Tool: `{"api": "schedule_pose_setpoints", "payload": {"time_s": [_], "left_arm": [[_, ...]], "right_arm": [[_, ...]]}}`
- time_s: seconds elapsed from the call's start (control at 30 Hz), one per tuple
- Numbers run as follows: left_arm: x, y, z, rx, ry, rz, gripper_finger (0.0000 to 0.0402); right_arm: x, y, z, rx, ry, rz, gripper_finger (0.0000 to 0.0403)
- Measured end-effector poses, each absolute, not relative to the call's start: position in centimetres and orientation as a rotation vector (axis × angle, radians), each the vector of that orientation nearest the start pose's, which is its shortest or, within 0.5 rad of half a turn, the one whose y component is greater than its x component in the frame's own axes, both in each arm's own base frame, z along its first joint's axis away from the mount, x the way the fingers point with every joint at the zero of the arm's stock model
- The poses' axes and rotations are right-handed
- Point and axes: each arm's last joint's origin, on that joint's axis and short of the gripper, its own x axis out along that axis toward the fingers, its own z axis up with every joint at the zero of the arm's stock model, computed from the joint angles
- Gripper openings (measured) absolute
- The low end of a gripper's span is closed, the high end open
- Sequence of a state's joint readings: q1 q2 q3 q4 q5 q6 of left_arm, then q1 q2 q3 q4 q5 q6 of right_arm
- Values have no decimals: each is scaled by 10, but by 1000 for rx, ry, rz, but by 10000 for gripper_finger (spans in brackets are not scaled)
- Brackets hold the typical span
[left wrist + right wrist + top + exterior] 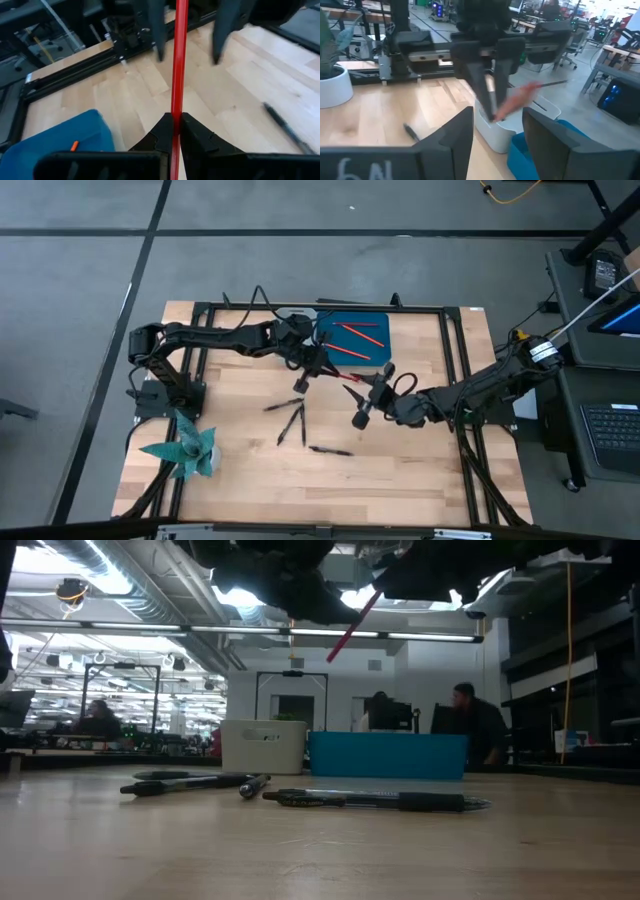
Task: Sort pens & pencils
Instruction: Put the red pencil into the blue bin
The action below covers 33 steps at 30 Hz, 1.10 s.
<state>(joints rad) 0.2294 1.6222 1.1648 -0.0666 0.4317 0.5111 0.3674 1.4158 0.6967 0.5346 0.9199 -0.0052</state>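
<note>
left gripper: the left gripper (318, 363) is pinched tight on one red pencil (177, 75), up off the table. In its own wrist view the pencil runs straight out from between the two fingers (162, 131).

held pencil: hangs tilted in the air, you can see it slanting under the dark arms in the low view. Its free end points toward the other gripper, and the blue bin (330, 352) is right beside the gripper.

right gripper: the right gripper (372, 396) has its jaws spread wide with nothing in them. It sits close to the left one and faces it, so the held pencil shows just past its fingertips in the right wrist view.

pencils already in the bin: three red pencils (356, 334) lie inside the blue bin, on the far side of the left gripper from the right one.

pens: four black pens on the wood. Three of them (288, 416) lie in a loose bunch below the left gripper, nearer the table's front edge, and a fourth pen (330, 450) lies on its own a bit further out, roughly between the two grippers and closer to the front. None touches either gripper.

white bin: a white bin (264, 745) sits right next to the blue one in the low view, partly hidden by the left arm from above.

other stuff: a teal plant (187, 448) stands in front of the left arm, near the table's front corner. A person (480, 725) is sitting in the room beyond the table.
</note>
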Motion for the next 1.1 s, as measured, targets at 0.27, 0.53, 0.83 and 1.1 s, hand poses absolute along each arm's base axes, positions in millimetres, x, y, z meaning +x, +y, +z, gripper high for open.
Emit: {"api": "schedule_pose_setpoints", "payload": {"time_s": [0.27, 0.53, 0.83, 1.1], "left_arm": [[355, 69, 266, 318, 424, -343, 19], [354, 69, 266, 316, 427, -343, 19], [354, 70, 265, 314, 434, -341, 19], [354, 70, 265, 305, 455, -297, 38]], "right_arm": [[281, 70, 232, -105, 157, -519, 171], [283, 65, 232, -101, 158, -511, 140], [283, 65, 232, -102, 159, -503, 23], [283, 65, 232, -127, 166, -507, 23]]}}
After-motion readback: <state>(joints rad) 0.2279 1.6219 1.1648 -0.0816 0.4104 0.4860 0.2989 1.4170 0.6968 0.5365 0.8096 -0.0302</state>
